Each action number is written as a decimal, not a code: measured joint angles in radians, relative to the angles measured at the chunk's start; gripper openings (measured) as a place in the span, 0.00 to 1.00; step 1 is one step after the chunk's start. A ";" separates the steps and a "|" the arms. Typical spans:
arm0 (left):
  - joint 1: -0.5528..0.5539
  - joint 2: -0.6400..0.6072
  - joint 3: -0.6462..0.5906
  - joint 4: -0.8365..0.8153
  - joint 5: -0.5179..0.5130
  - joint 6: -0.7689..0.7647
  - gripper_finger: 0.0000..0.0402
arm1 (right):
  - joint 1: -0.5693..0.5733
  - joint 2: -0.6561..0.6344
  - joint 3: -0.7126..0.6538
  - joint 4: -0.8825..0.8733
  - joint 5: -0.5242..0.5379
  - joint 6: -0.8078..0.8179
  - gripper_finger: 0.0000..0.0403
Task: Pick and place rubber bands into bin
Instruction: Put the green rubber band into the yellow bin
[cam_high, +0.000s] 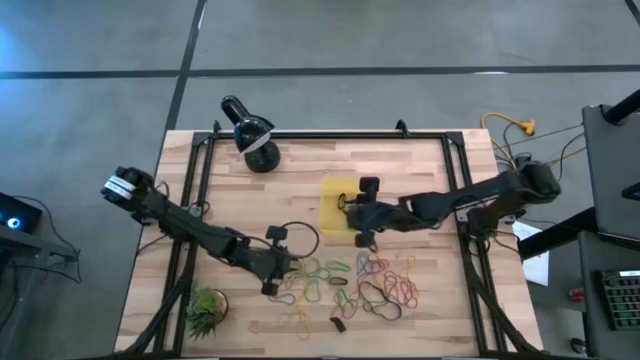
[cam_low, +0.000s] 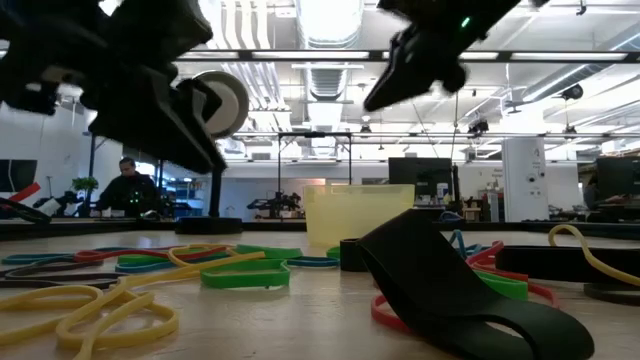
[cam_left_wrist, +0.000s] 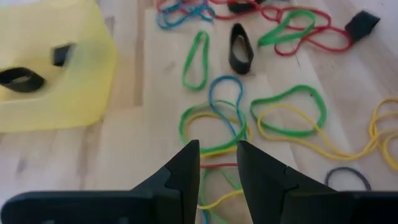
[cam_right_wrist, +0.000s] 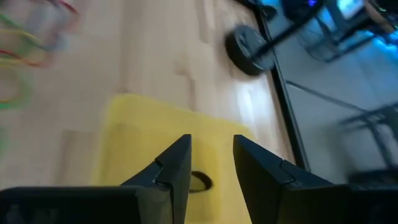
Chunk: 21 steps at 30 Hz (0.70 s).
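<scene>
Many rubber bands in red, green, yellow, blue and black lie flat on the wooden table, on its near half; the low view shows them too. The yellow bin stands on the table just beyond them. A black band lies inside the bin, also seen in the right wrist view. My left gripper hangs open just above green, yellow and blue bands, at the pile's left side. My right gripper is open above the bin, with nothing between its fingers.
A black domed lamp stands at the far left of the table. A small spiky green plant sits at the near left corner. Black frame rails run along both table sides. A wide black band lies near the front edge.
</scene>
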 joint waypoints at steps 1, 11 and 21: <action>0.002 0.017 -0.001 0.016 0.005 0.006 0.23 | 0.009 -0.021 -0.001 -0.018 -0.016 0.013 0.28; 0.025 0.174 0.074 0.136 0.098 0.194 0.23 | 0.102 -0.151 -0.057 -0.142 -0.139 0.145 0.25; 0.052 0.261 0.120 0.123 0.125 0.219 0.23 | 0.149 -0.164 -0.142 -0.129 -0.136 0.241 0.22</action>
